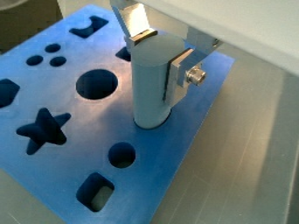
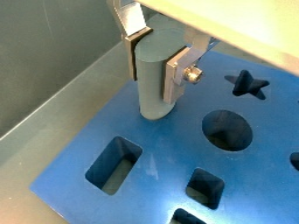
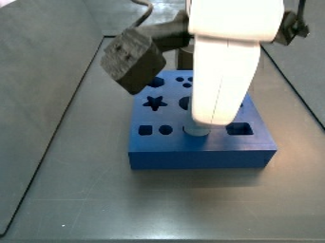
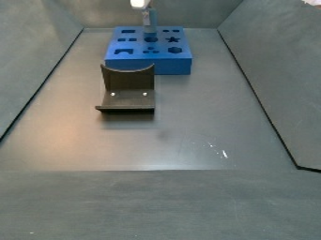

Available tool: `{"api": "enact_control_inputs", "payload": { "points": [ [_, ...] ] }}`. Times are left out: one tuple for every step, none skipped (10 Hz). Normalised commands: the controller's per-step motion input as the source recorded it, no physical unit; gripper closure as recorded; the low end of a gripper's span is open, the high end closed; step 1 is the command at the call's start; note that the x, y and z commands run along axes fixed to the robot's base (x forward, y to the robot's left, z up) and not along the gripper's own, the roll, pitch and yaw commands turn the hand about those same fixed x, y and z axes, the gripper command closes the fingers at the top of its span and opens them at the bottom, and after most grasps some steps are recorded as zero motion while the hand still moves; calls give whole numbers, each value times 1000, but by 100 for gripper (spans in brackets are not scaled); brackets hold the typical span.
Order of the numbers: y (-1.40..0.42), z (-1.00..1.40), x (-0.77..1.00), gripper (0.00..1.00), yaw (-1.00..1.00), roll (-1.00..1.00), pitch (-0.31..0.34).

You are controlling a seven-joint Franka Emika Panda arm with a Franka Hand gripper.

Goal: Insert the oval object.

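Observation:
The oval object (image 1: 152, 83) is a pale blue-grey rod, held upright between my fingers in both wrist views (image 2: 159, 79). My gripper (image 1: 163, 54) is shut on its upper part. The rod's lower end rests on or in the top of the blue block (image 1: 176, 166), near the block's edge; I cannot tell how deep it sits. In a side view the rod's lower end (image 3: 200, 128) shows under the white arm on the block (image 3: 203, 152). In a side view the gripper (image 4: 146, 21) is small, above the block (image 4: 153, 49) at the far end.
The block top has cut-outs: a star (image 1: 44, 129), a round hole (image 1: 98, 84), a small oval hole (image 1: 121, 157), a rectangular slot (image 2: 114, 163). The dark fixture (image 4: 127, 89) stands on the floor in front of the block. Grey walls surround the floor.

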Motion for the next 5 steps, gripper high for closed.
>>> {"api": "enact_control_inputs", "payload": {
  "points": [
    [0, -420, 0, 100, 0, 33, -47],
    [0, -323, 43, 100, 0, 0, 0],
    [0, -349, 83, 100, 0, 24, 0],
    [0, -366, 97, 100, 0, 17, 0],
    [0, -337, 77, 100, 0, 0, 0]
  ]
}}
